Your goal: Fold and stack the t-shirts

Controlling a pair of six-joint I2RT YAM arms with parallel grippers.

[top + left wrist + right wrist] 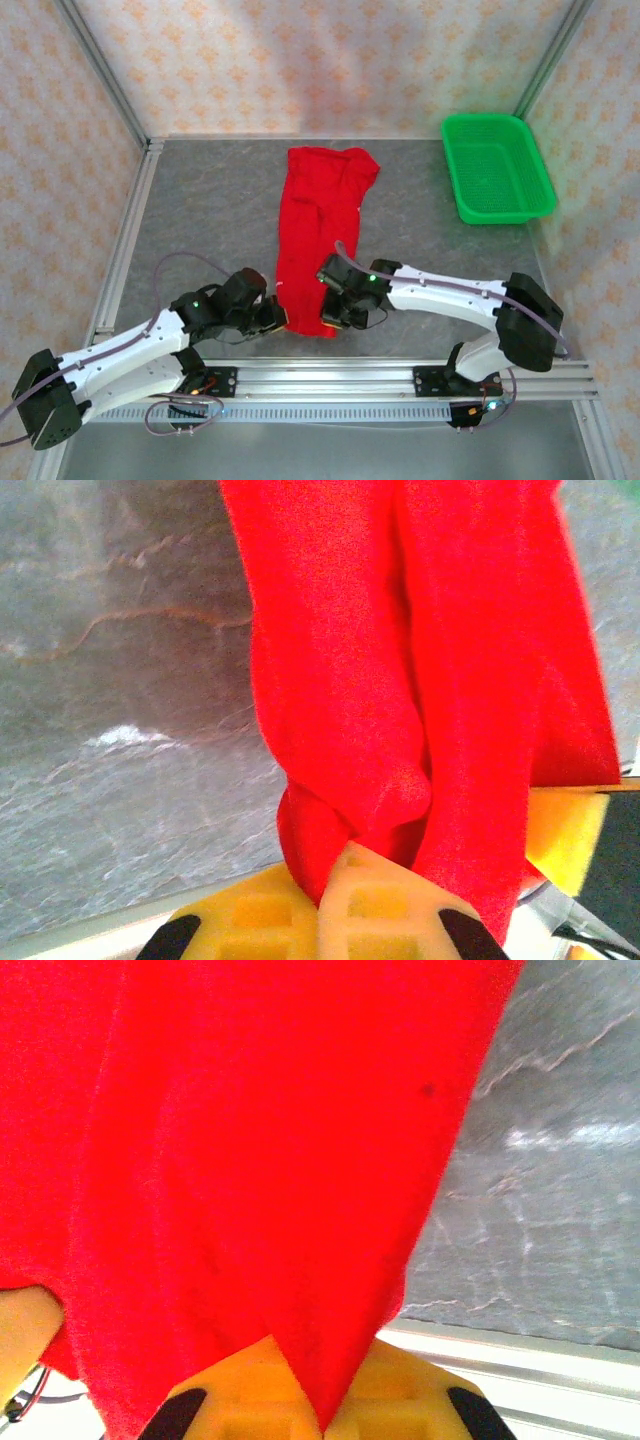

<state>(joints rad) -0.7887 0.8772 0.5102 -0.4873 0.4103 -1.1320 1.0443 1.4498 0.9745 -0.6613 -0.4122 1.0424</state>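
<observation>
Centre of the frame, on the bench (200, 200): the red t-shirt (318, 225) lies as a long, narrow strip, running from the upper middle down to the two arms. Plain red cloth faces up, with no print to be seen.
Lower left, left claw (272, 318): clamped on the shirt's near-left corner. In its wrist view, red cloth bunches between the yellow pads (260, 915).
Lower centre, right claw (332, 312): clamped on the near-right corner, with a point of hem pinched between its pads.
Why held so: gripping both near corners at once probably readies the hem to be carried toward the collar, halving the strip.
Upper right, green basket (497, 168): stands well apart from the shirt, clear of the fold's path.
Risk: the bunched left corner may make the fold land unevenly.
</observation>
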